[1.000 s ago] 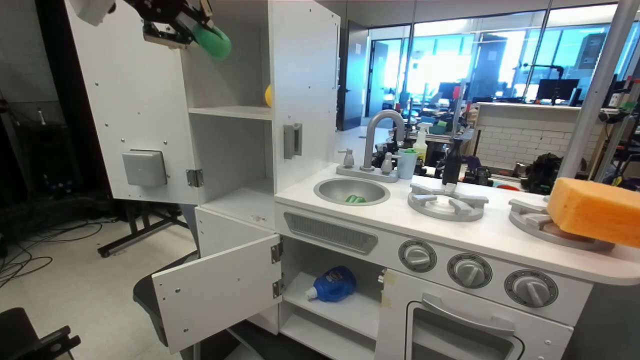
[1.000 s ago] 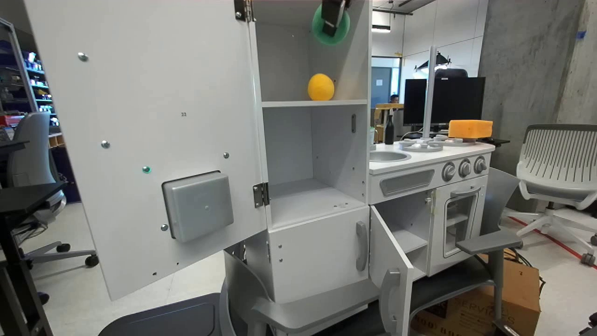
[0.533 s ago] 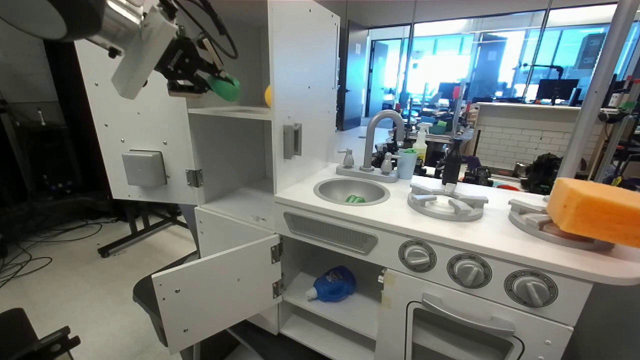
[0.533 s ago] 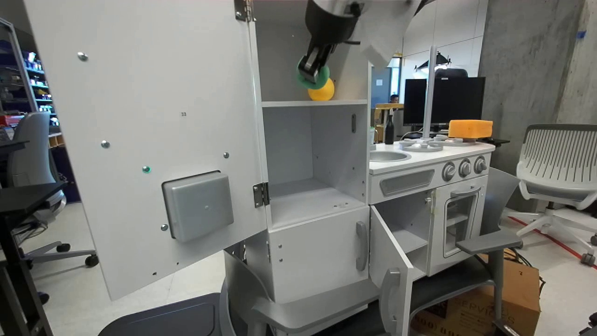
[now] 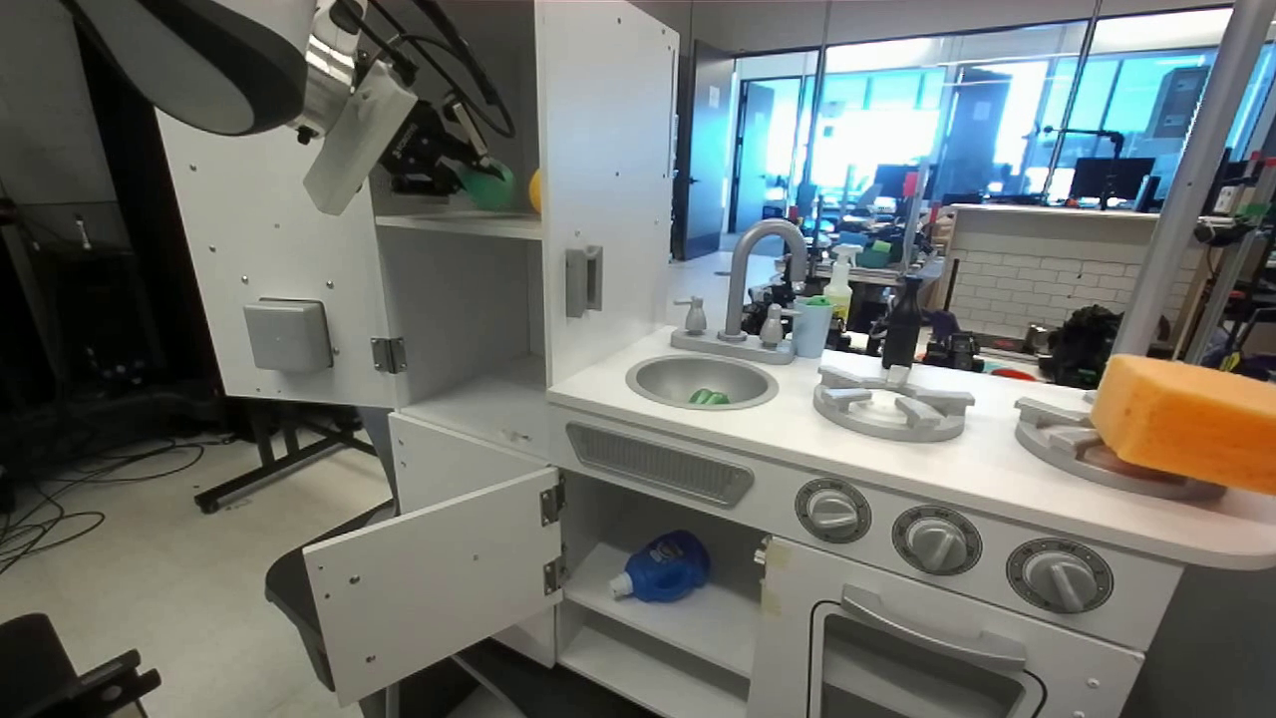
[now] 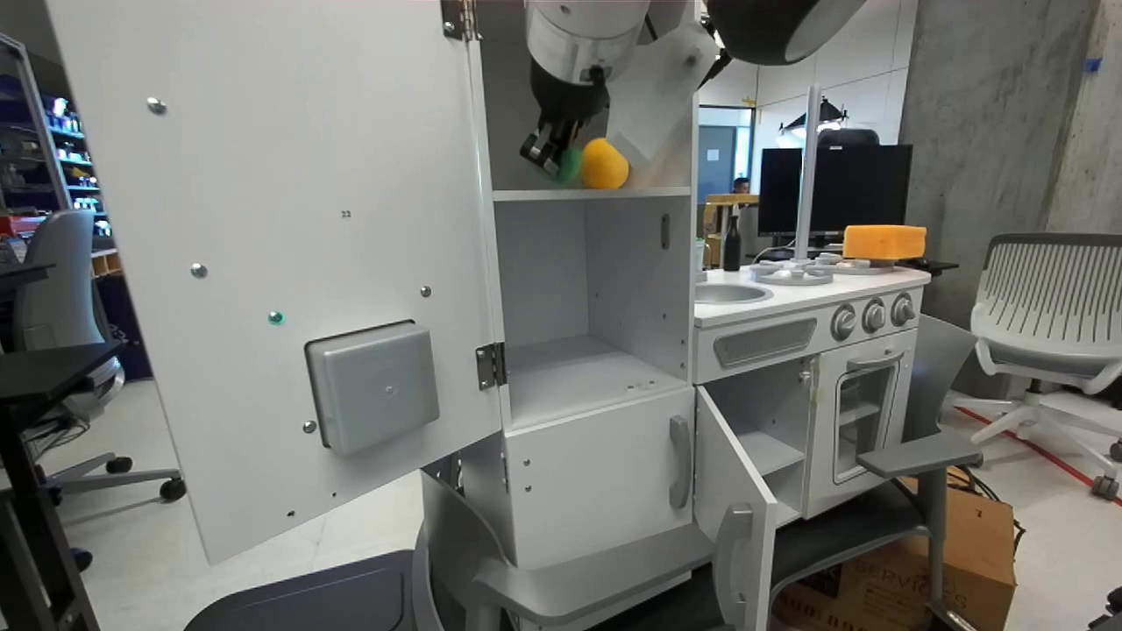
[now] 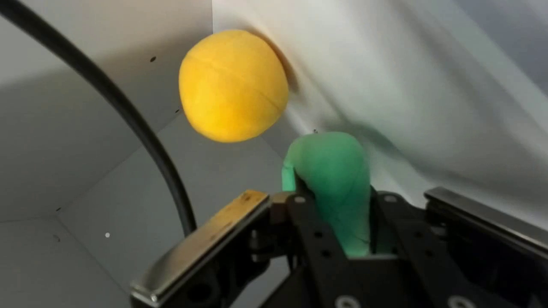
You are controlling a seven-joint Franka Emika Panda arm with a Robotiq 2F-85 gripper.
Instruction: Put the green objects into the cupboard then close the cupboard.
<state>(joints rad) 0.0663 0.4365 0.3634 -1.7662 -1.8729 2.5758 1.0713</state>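
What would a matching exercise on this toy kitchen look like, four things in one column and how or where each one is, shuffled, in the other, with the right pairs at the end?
Column one:
1. gripper
2. yellow ball
3. blue bottle
4. orange block

Column two:
a. lying in the low cabinet
b. closed on a rounded green toy
c. on a burner
d. on the upper shelf of the tall cupboard

Right pairs: 1-b, 2-d, 3-a, 4-c.
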